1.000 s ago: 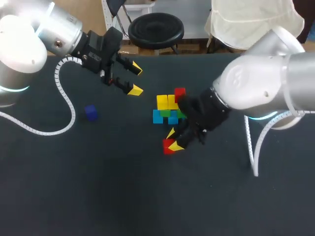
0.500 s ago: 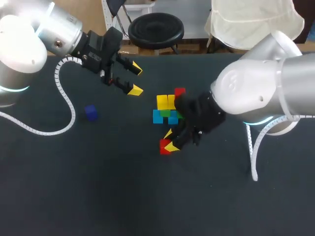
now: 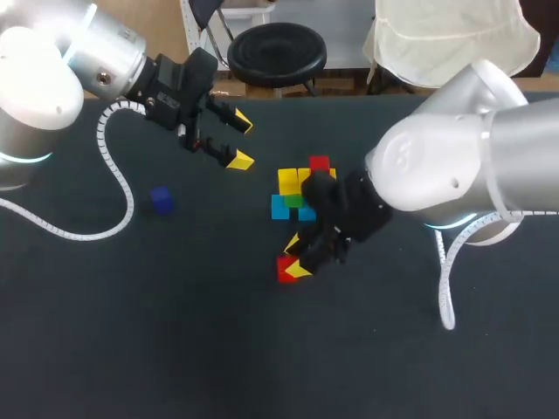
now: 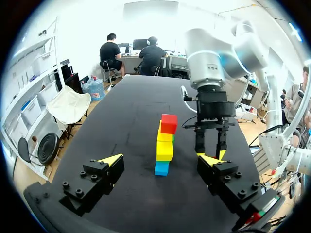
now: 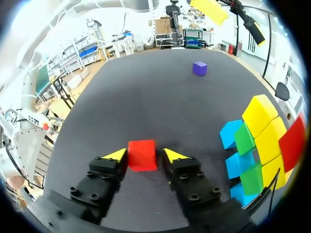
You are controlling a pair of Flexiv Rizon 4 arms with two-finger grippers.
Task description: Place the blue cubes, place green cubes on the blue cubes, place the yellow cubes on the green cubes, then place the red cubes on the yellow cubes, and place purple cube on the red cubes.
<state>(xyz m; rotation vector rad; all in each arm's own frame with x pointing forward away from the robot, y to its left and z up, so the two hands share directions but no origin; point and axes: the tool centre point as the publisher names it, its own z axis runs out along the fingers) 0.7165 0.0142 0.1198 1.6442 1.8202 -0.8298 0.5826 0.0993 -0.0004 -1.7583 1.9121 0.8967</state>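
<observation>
Fingers of right gripper (image 5: 145, 156) release red cube (image 5: 142, 154) clear of stack (image 3: 298, 187); left gripper (image 3: 240, 142) splayed near table (image 3: 131, 349) edge

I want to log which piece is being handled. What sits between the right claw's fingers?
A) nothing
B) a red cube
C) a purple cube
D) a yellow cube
B: in the right wrist view the red cube sits between the yellow tips of the right claw, which is opening, while the purple cube lies alone farther off on the table.
</observation>
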